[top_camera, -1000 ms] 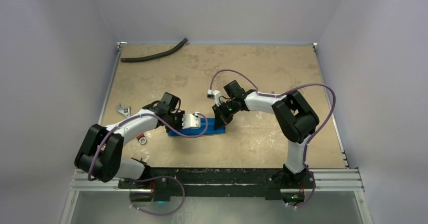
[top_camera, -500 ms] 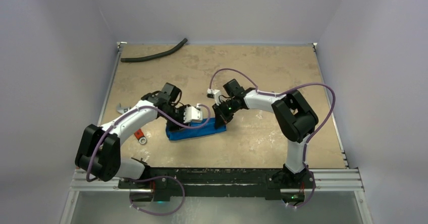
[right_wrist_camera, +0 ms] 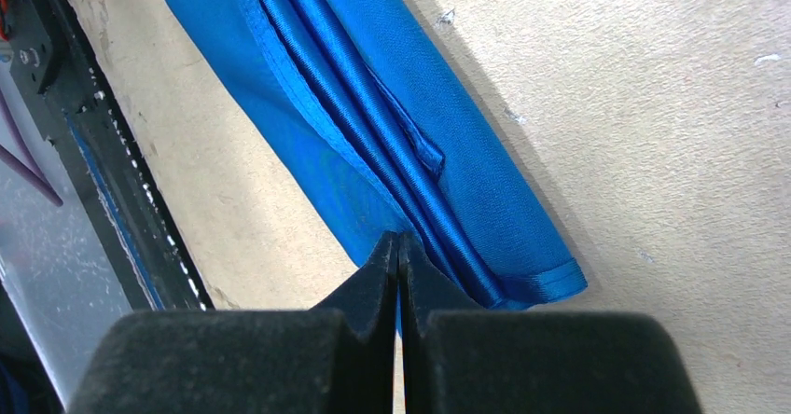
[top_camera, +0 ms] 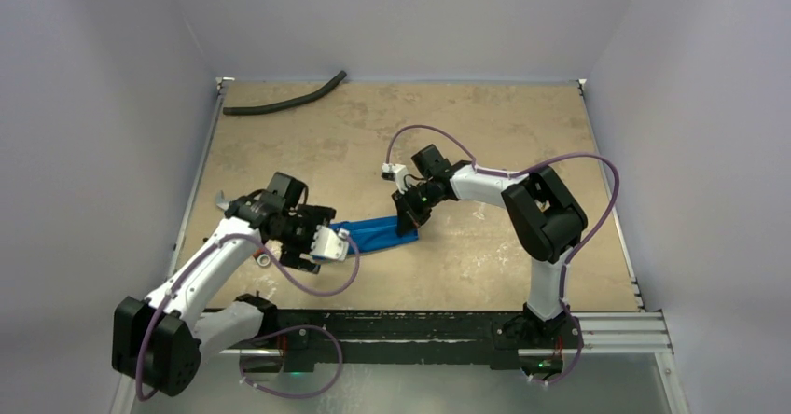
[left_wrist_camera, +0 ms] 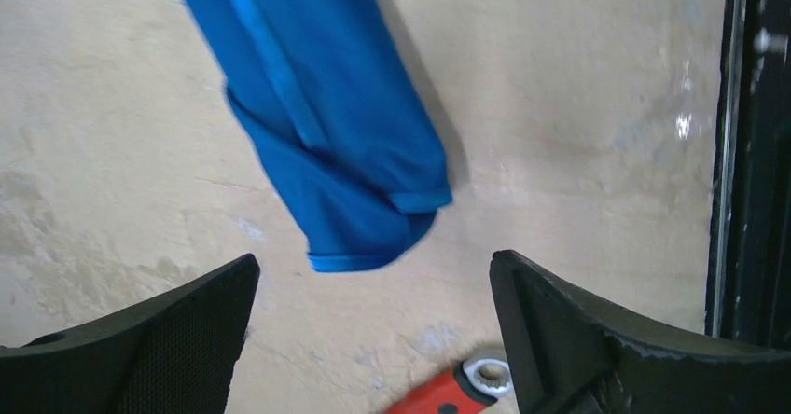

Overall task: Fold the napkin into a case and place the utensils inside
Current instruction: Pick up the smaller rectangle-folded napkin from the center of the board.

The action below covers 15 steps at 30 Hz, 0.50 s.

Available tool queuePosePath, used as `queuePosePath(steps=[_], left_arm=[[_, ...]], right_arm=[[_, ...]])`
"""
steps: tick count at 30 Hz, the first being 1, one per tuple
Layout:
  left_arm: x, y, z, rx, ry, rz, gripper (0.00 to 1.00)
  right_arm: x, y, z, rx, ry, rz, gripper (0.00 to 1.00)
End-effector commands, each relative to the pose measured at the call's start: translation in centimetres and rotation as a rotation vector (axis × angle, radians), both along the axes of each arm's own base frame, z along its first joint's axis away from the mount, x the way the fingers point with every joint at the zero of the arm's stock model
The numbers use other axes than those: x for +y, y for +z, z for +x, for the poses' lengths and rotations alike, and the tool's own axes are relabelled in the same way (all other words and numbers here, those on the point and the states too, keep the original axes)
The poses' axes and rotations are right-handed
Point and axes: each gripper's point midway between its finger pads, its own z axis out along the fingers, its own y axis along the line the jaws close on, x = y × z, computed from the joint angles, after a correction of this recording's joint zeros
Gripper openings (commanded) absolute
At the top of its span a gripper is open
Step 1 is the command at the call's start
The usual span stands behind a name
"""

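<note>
The napkin [top_camera: 378, 234] is a long narrow folded strip of shiny blue cloth on the table between the arms. My right gripper [top_camera: 408, 218] is shut on the strip's right end, and its fingertips [right_wrist_camera: 399, 239] pinch the cloth's edge, with blue showing between them. My left gripper [top_camera: 326, 243] hovers just off the strip's left end, open with nothing between its fingers. In the left wrist view the napkin's loose end [left_wrist_camera: 345, 181] lies ahead of the left gripper [left_wrist_camera: 373, 263], apart from both fingers. The utensils are out of view.
A black hose [top_camera: 284, 102] lies at the far left of the table. A red-handled wrench [left_wrist_camera: 448, 395] sits just under the left gripper, its ring end [top_camera: 265, 259] beside the left arm. The black frame rail [left_wrist_camera: 746, 153] runs along the near table edge.
My left gripper has opened, let go of the napkin's left end and pulled back to the left and nearer. The cloth now lies lower and stretched out. The right gripper has stayed shut in place.
</note>
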Motion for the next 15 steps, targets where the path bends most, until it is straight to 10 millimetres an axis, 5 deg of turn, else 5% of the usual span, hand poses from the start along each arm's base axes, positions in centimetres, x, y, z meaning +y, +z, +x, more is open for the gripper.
queuePosePath(steps=[1, 7, 15], left_arm=[[1.6, -1.1, 0.7, -0.192, -0.231, 0.088, 0.94], [1.8, -2.6, 2.9, -0.235, -0.254, 0.098, 0.97], [1.7, -5.0, 0.3, -0.153, -0.381, 0.098, 0.93]], right_arm=[[-1.1, -1.4, 1.0, -0.034, -0.001, -0.072, 0.0], [-1.3, -1.6, 1.4, -0.03, 0.003, -0.079, 0.0], [-1.5, -1.7, 1.7, -0.023, -0.003, -0.082, 0.0]])
